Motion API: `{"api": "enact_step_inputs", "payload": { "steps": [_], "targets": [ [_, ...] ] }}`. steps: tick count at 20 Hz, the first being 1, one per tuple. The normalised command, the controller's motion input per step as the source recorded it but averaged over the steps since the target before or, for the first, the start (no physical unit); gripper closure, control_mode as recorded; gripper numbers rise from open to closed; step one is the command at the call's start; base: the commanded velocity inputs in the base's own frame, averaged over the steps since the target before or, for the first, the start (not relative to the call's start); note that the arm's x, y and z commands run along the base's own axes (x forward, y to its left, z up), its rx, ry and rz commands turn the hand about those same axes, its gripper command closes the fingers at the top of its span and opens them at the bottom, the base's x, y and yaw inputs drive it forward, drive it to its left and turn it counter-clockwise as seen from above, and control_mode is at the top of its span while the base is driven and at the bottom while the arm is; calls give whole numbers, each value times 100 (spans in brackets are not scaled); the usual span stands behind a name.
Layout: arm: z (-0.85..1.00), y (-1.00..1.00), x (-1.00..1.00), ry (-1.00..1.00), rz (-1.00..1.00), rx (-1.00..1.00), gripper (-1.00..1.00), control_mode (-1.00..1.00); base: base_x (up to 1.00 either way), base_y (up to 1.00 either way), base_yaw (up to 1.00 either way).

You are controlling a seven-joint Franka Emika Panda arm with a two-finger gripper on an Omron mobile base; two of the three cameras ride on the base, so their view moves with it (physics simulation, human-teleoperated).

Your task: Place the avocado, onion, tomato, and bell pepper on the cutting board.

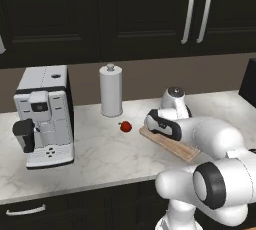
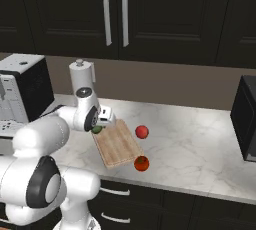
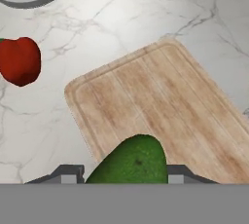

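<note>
The dark green avocado sits between my finger tips, and my gripper is shut on it just above the far left corner of the cutting board. From the right base view the avocado hangs under the gripper at the far left end of the light wooden board. A red, lumpy bell pepper lies on the counter left of the board, also visible as the bell pepper. A red ball and an orange-red ball lie right of the board.
A white paper towel roll stands at the back. A coffee machine fills the left of the marble counter. A dark microwave stands at the far right. The counter's front edge runs close to the board.
</note>
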Motion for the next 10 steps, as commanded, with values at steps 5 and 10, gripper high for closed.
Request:
{"api": "enact_step_inputs", "payload": {
  "steps": [5, 10],
  "targets": [
    [-2, 0, 21, 0, 0, 0, 100, -100, 0, 0, 0],
    [-22, 0, 10, 3, 0, 0, 100, -100, 0, 0, 0]
  ]
}}
